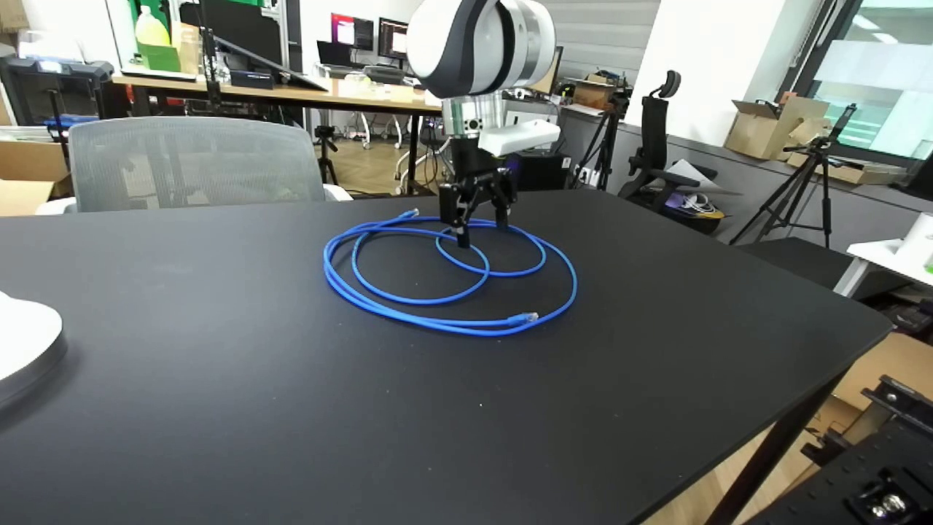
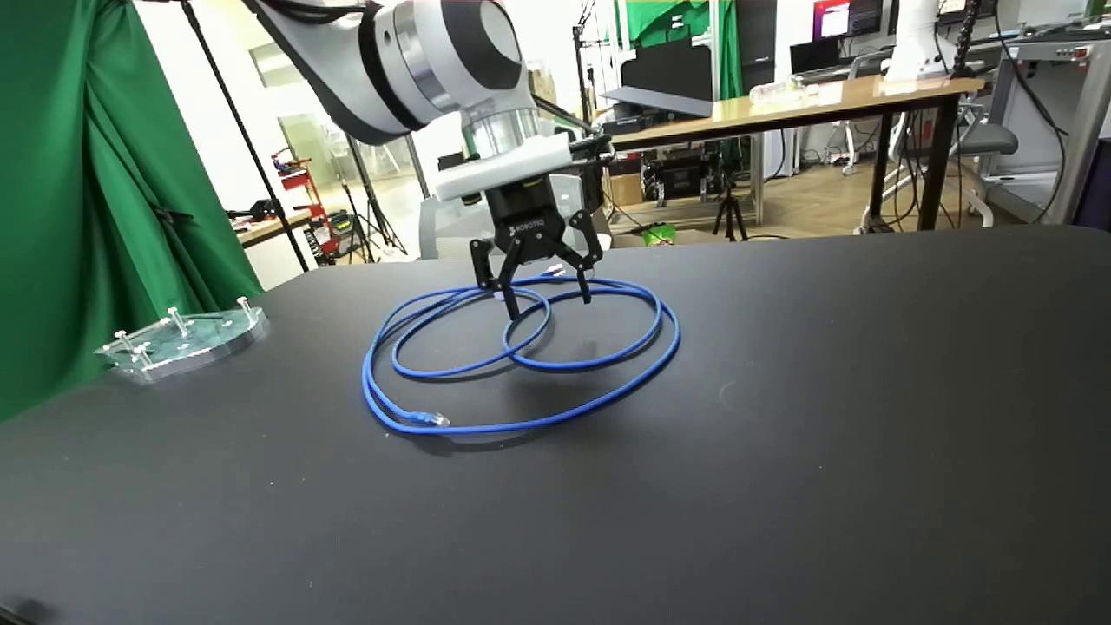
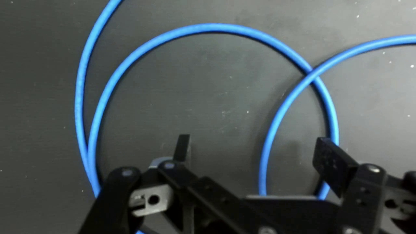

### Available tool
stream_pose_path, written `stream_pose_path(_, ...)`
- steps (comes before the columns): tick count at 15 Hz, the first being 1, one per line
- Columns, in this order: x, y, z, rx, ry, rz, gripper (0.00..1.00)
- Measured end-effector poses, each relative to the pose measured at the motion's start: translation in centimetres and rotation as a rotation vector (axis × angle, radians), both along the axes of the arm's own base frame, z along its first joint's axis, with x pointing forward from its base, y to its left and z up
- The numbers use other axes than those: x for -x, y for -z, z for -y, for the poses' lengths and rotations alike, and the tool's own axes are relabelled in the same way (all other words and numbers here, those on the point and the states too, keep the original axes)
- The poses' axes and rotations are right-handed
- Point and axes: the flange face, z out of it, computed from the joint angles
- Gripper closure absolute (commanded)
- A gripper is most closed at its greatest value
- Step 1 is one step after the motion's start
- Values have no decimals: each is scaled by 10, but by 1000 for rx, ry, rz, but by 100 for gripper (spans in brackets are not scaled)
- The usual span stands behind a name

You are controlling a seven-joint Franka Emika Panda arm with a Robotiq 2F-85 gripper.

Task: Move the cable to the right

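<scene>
The bright blue cable lies in loose overlapping loops on the dark table, seen in both exterior views [image 1: 419, 300] [image 2: 486, 430]. Its two clear-tipped connectors show, one at the near side and one at the far side of the coil. My gripper [image 1: 482, 227] [image 2: 550, 305] points down over the far part of the coil, fingers wide apart and holding nothing. In the wrist view the gripper [image 3: 254, 143] has one strand of the cable [image 3: 211, 28] running between its fingers. Another strand passes beneath the right finger. The gripper body hides part of the loops there.
The dark table [image 1: 291, 423] has its edge at the right in an exterior view. A white rounded object [image 1: 25, 343] stands at its left. A clear plate with bolts [image 2: 187, 340] lies near a green curtain [image 2: 87, 191]. A grey chair [image 1: 197, 164] stands behind the table.
</scene>
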Motion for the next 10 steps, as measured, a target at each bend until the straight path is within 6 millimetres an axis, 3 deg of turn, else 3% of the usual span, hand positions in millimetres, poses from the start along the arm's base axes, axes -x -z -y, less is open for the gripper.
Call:
stream_pose_path(5,-4,13,-5,-23,12,-8,69)
stream_pose_path(10,-7,12,-5,-45,30,-5,99)
